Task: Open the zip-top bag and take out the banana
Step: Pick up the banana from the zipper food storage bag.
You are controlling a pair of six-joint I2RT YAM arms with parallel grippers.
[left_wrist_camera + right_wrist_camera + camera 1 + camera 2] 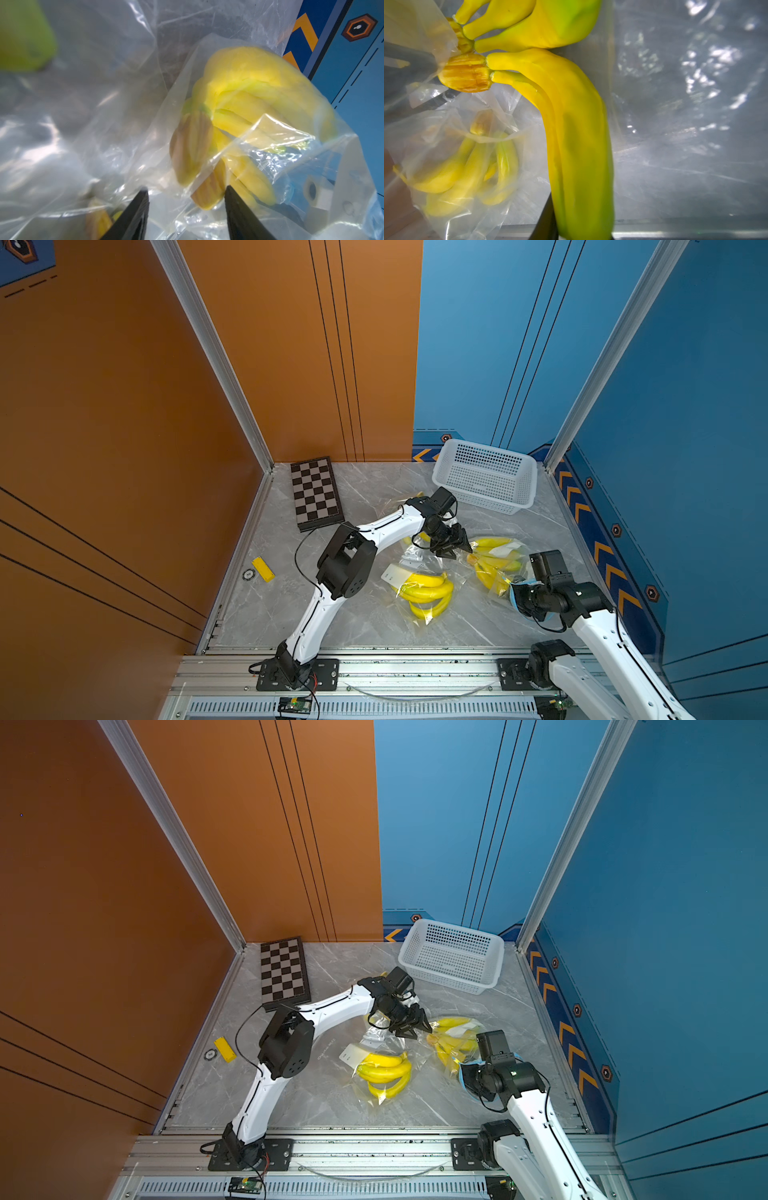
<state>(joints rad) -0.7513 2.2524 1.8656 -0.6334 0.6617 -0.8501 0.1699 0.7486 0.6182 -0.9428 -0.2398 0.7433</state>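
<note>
Bright even light, sharp top views, blurred wrist views, white glare across the bag [276,133]

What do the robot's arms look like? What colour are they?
The left arm and right arm are white tubes with chunky black joints and thin black cables. The left pincer has two pointed black fingers. The right arm has a light blue band near its wrist.

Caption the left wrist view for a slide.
Left gripper, jaws apart, at the brown stem end of a yellow banana bunch inside a clear plastic bag.
</note>
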